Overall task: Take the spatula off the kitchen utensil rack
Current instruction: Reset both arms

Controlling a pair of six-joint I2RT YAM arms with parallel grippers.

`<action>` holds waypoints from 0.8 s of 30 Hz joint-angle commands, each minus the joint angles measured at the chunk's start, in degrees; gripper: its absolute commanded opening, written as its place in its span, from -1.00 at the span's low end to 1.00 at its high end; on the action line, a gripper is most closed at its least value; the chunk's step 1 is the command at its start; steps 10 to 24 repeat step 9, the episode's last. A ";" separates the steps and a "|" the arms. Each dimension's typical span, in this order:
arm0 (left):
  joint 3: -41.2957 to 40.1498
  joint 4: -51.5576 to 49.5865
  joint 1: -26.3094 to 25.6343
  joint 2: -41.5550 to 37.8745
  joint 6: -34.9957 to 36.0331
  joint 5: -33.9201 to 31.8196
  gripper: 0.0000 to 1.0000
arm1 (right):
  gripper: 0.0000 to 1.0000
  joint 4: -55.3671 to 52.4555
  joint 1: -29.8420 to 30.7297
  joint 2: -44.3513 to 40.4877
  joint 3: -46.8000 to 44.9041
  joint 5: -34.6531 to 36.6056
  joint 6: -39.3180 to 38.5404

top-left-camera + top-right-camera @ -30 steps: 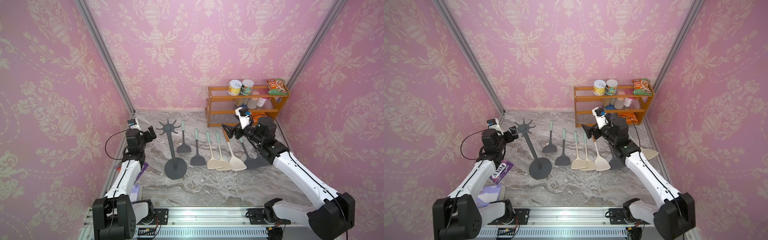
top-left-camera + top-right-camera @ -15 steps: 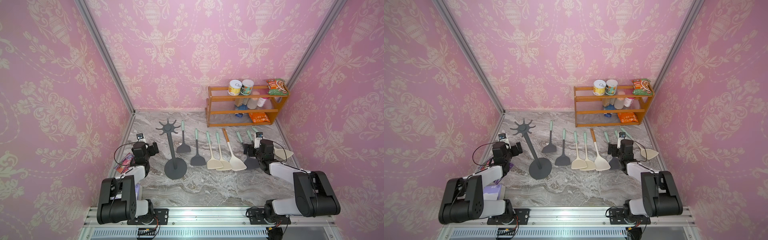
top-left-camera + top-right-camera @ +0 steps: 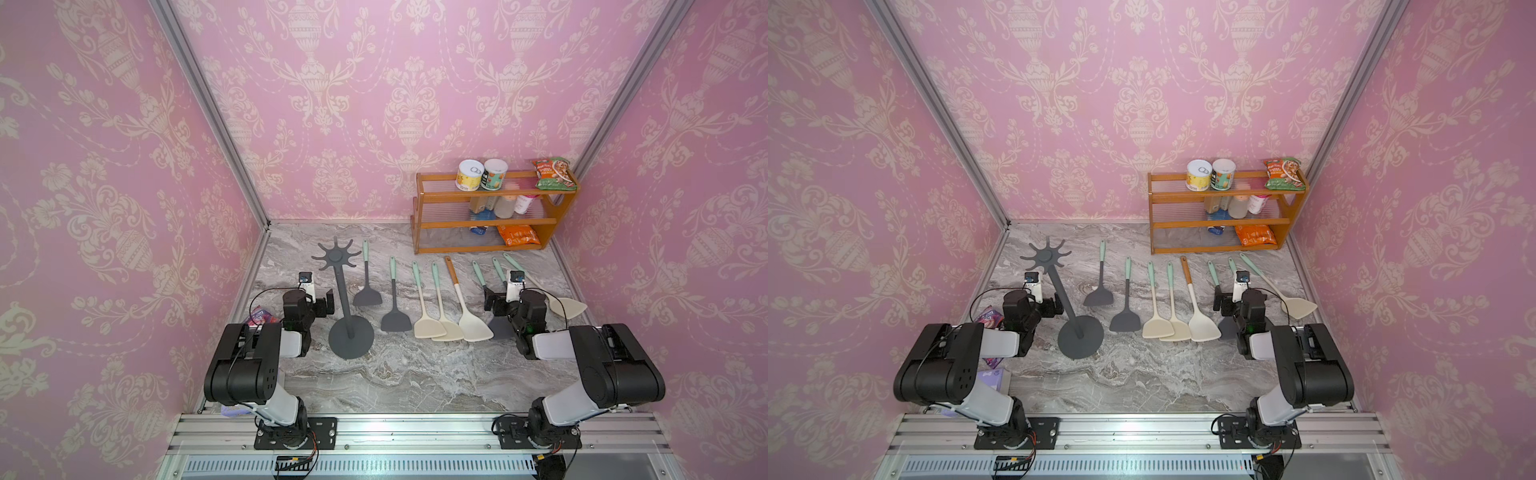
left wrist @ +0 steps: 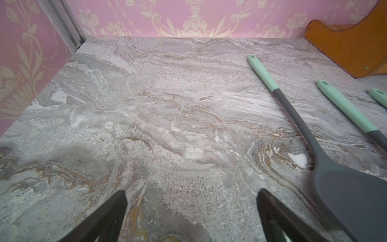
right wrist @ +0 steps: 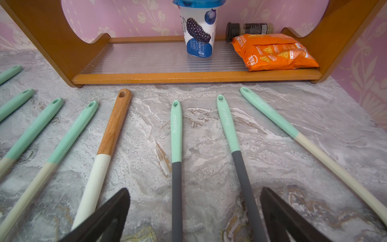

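Observation:
The dark grey kitchen utensil rack [image 3: 351, 340] [image 3: 1080, 337] stands left of centre on the marble table, and its hooks [image 3: 336, 257] are bare. Several spatulas lie flat in a row to its right; the nearest is dark grey with a mint handle [image 3: 366, 296] [image 4: 297, 117]. My left gripper [image 3: 326, 302] [image 4: 191, 191] rests low just left of the rack pole, open and empty. My right gripper [image 3: 494, 301] [image 5: 195, 189] is open at the row's right end. Two dark grey spatula handles [image 5: 176, 134] lie on the table between its fingers.
An orange wooden shelf [image 3: 490, 224] [image 5: 188, 77] with cans, bottles and snack bags stands at the back right. A purple packet [image 3: 259, 318] lies by the left wall. Pink walls close three sides, and both arms are folded back near the front rail [image 3: 415, 432].
Both arms have pulled back from the rack crown and the shelf and folded down toward the front. Both grippers stayed open. The spatulas and rack have not moved.

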 commanded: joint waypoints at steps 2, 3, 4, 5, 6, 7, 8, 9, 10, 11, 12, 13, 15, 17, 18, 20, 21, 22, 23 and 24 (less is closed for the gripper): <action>0.36 0.92 -0.02 0.55 0.95 -1.93 0.99 | 1.00 2.45 0.59 -0.22 0.57 0.49 -0.79; 0.99 0.00 -0.02 0.59 0.34 -3.72 0.98 | 1.00 2.60 0.63 -0.35 0.41 0.26 -0.94; 1.53 -1.05 -0.02 0.64 -0.35 -5.42 0.98 | 0.99 3.05 0.64 -0.33 0.23 0.06 -1.03; 1.68 -1.10 -0.02 0.69 -0.54 -6.27 0.98 | 0.99 3.40 0.65 -0.19 0.22 -0.35 -1.13; 1.63 -1.03 -0.11 0.73 -0.46 -6.34 0.98 | 1.00 1.37 0.44 -0.20 1.28 -0.94 -0.96; 1.59 -1.15 -0.11 0.64 -0.45 -6.33 0.98 | 0.99 0.39 -0.33 -0.55 1.29 -1.92 -0.40; 1.62 -1.07 -0.11 0.65 -0.47 -6.40 0.98 | 1.00 2.49 -0.27 -0.12 0.65 -1.37 -0.25; 1.64 -1.09 -0.11 0.64 -0.45 -6.37 0.98 | 0.99 3.19 0.01 -0.24 0.03 -0.68 -0.44; 1.64 -1.09 -0.11 0.64 -0.45 -6.37 0.98 | 0.99 3.19 0.01 -0.24 0.03 -0.68 -0.44; 1.64 -1.09 -0.11 0.64 -0.45 -6.37 0.98 | 0.99 3.19 0.01 -0.24 0.03 -0.68 -0.44; 1.64 -1.09 -0.11 0.64 -0.45 -6.37 0.98 | 0.99 3.19 0.01 -0.24 0.03 -0.68 -0.44; 1.64 -1.09 -0.11 0.64 -0.45 -6.37 0.98 | 0.99 3.19 0.01 -0.24 0.03 -0.68 -0.44; 1.64 -1.09 -0.11 0.64 -0.45 -6.37 0.98 | 0.99 3.19 0.01 -0.24 0.03 -0.68 -0.44; 1.64 -1.09 -0.11 0.64 -0.45 -6.37 0.98 | 0.99 3.19 0.01 -0.24 0.03 -0.68 -0.44; 1.64 -1.09 -0.11 0.64 -0.45 -6.37 0.98 | 0.99 3.19 0.01 -0.24 0.03 -0.68 -0.44; 1.64 -1.09 -0.11 0.64 -0.45 -6.37 0.98 | 0.99 3.19 0.01 -0.24 0.03 -0.68 -0.44; 1.64 -1.09 -0.11 0.64 -0.45 -6.37 0.98 | 0.99 3.19 0.01 -0.24 0.03 -0.68 -0.44; 1.64 -1.09 -0.11 0.64 -0.45 -6.37 0.98 | 0.99 3.19 0.01 -0.24 0.03 -0.68 -0.44; 1.64 -1.09 -0.11 0.64 -0.45 -6.37 0.98 | 0.99 3.19 0.01 -0.24 0.03 -0.68 -0.44; 1.64 -1.09 -0.11 0.64 -0.45 -6.37 0.98 | 0.99 3.19 0.01 -0.24 0.03 -0.68 -0.44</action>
